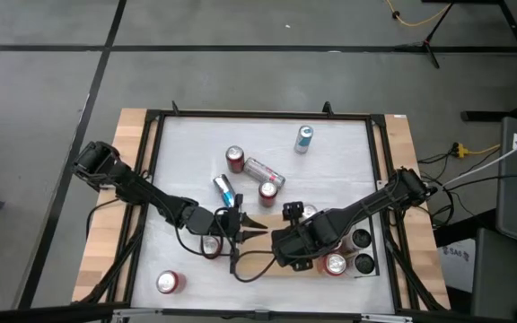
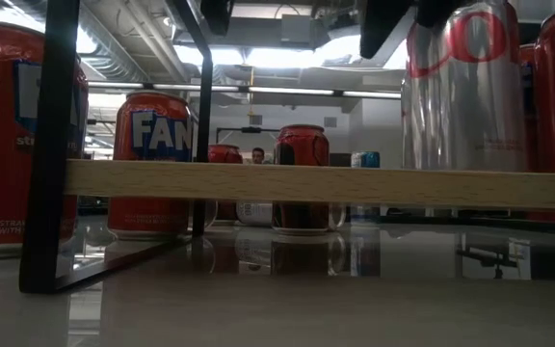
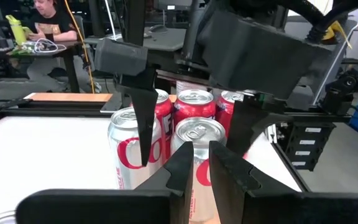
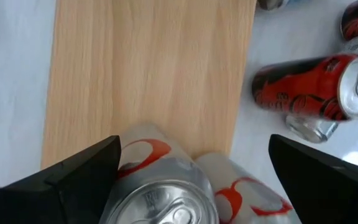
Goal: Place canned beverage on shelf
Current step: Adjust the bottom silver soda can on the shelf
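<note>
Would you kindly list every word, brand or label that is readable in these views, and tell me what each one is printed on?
"FAN": white letters, cut off, on the orange-red can behind the shelf in the low view.
"WITH": small print low on the large red can at that view's left; the rest is blurred.
Red swirl lettering on the silver can: only partial curves, not readable.
Other cans: print too small or blurred.

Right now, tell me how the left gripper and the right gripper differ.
The left gripper is shut, fingertips nearly touching; the right gripper is wide open. The right gripper points down and straddles a silver can standing on the shelf; the left gripper points at the cans more from the side, with nothing between its fingers. Shared: both are dark, two-fingered, and grip nothing.
</note>
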`<action>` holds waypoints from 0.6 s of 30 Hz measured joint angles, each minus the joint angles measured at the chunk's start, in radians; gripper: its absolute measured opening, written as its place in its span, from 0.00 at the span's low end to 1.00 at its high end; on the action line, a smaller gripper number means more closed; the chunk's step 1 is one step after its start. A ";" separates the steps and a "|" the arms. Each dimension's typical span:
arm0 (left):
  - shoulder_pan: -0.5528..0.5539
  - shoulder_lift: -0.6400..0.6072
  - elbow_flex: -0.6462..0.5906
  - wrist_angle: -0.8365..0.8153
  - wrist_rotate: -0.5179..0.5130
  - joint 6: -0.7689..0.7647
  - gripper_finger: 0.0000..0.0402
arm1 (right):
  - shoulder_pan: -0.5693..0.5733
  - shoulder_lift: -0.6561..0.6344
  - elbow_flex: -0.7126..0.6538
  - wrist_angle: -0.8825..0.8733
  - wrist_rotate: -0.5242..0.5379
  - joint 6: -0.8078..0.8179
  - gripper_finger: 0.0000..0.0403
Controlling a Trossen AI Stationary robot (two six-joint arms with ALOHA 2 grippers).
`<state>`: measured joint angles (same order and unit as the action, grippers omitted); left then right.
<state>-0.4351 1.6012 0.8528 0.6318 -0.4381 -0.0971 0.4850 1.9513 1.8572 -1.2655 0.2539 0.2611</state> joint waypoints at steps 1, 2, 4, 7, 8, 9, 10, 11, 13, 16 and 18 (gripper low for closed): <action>0.000 0.000 0.000 -0.001 0.000 0.000 0.11 | 0.000 0.000 0.000 -0.012 0.000 0.000 0.99; 0.000 0.000 0.000 -0.001 0.000 0.000 0.11 | 0.000 0.000 0.000 -0.021 0.000 0.000 0.99; 0.000 0.000 0.000 0.000 0.000 0.000 0.11 | 0.000 0.000 0.000 -0.025 0.000 0.000 0.99; 0.000 0.000 0.000 0.000 0.000 0.000 0.11 | 0.000 0.000 0.000 -0.030 0.000 0.000 0.99; 0.000 0.000 0.000 0.001 0.000 0.000 0.11 | 0.000 0.000 0.000 -0.037 0.000 0.003 0.99; 0.000 0.000 0.000 0.002 0.000 0.000 0.11 | 0.000 0.000 0.000 -0.046 0.000 0.011 0.99; 0.000 0.000 0.000 0.002 0.000 0.000 0.11 | 0.000 0.000 0.000 -0.056 0.000 0.020 0.99; 0.000 0.000 0.000 0.002 0.000 0.000 0.11 | 0.000 0.000 0.000 -0.061 0.000 0.024 0.99; 0.000 0.000 0.000 0.004 0.000 -0.001 0.11 | 0.000 0.000 0.000 -0.068 0.006 0.026 0.99; 0.000 0.000 0.000 0.005 0.001 -0.001 0.11 | 0.000 0.000 0.000 -0.088 0.016 0.040 0.99; 0.000 0.000 0.000 0.005 0.001 0.000 0.11 | 0.000 0.000 0.000 -0.102 0.016 0.054 0.99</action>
<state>-0.4351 1.6016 0.8528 0.6365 -0.4374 -0.0975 0.4850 1.9511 1.8572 -1.3675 0.2703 0.3147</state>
